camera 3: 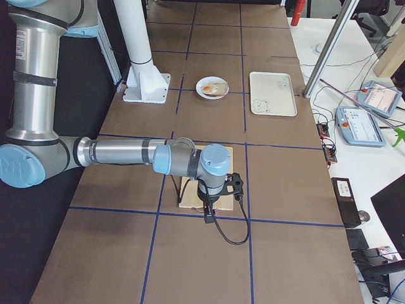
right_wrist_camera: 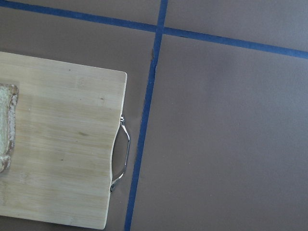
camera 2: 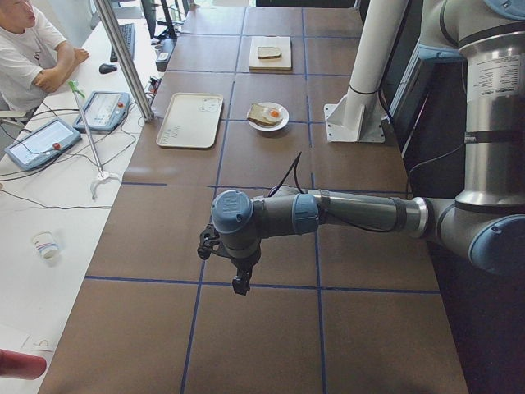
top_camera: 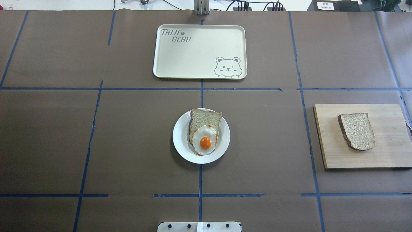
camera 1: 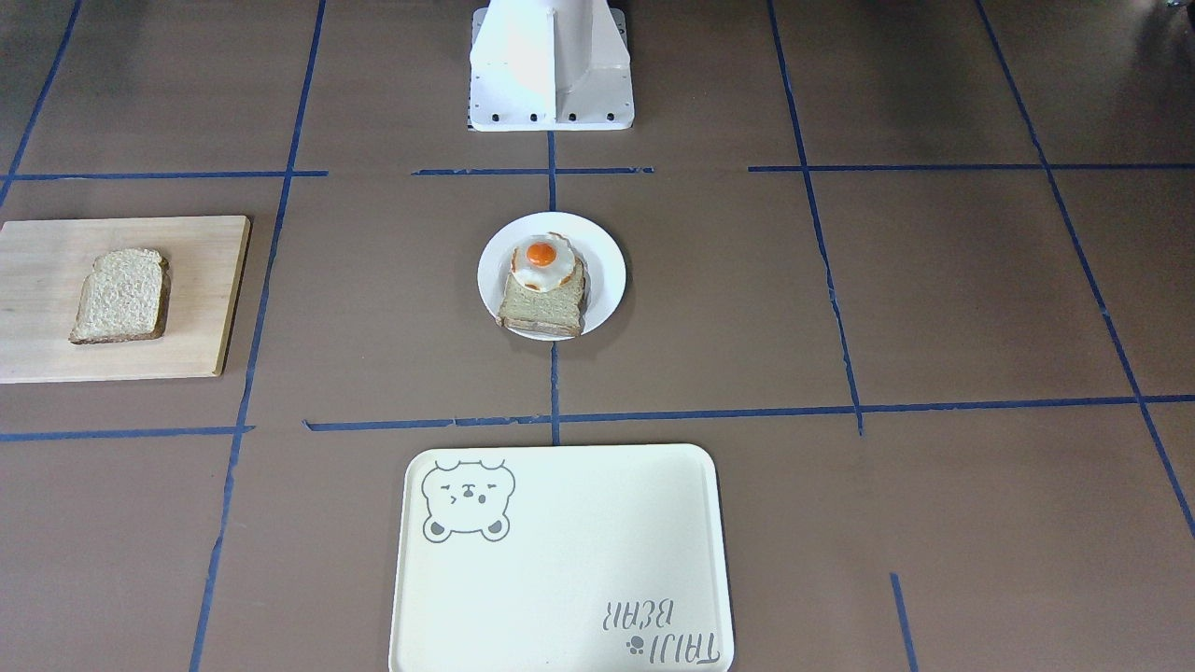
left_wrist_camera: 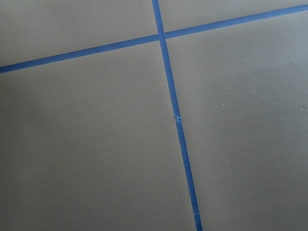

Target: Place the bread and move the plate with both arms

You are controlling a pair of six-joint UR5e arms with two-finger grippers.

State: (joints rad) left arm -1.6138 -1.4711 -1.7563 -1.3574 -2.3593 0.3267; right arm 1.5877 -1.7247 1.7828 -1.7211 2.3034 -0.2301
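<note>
Left gripper point(camera 2: 240, 283), right gripper point(camera 3: 207, 217): open or closed cannot be told.
Bread point(top_camera: 356, 131) flat on wooden board point(top_camera: 386, 154), 3 o'clock of plate point(top_camera: 179, 137) in overhead view, well apart; plate bears egg-topped slice point(top_camera: 206, 120).

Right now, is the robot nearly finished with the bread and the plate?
No, nothing looks done. The bread lies on the wooden board, not on the plate with the egg toast. The right arm hangs over the board's end; the left arm is far off. To do: place bread, move plate.
</note>
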